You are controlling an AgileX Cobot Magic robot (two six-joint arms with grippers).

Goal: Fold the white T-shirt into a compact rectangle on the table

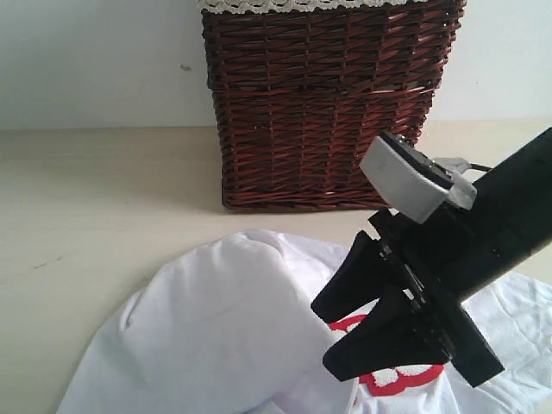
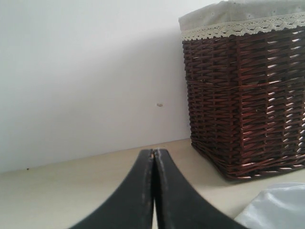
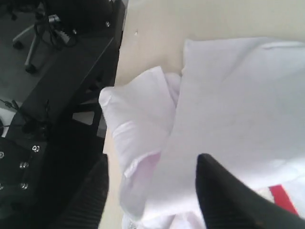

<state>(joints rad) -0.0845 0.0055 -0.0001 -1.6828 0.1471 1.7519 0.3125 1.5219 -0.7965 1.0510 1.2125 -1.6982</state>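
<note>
**A:** How are the grippers set?

**B:** The right gripper (image 1: 322, 338) has its black fingers (image 1: 347, 283) spread apart and is holding nothing. It hangs tilted over the white T-shirt (image 1: 216, 328) with its tips toward the cloth. They do not touch it.

**A:** And the other arm?

**B:** The left gripper (image 2: 153, 153) has its fingers pressed together tip to tip, with nothing between them. It shows only in its own wrist view, above bare table near the basket.

**A:** Where does the shirt lie?

**B:** It lies loose and rumpled on the table (image 1: 103, 198), in front of the dark brown wicker basket (image 1: 319, 103) and apart from it. Part of its red patch (image 1: 392, 381) with white lettering shows just under the right gripper's fingers. In the right wrist view, one sleeve (image 3: 136, 124) reaches the table's side edge and seems to lap slightly over it.

**A:** What is behind it?

**B:** The basket stands at the back of the table in front of the pale wall (image 1: 86, 60). Cream lace trim (image 1: 302, 4) runs along its rim.
</note>
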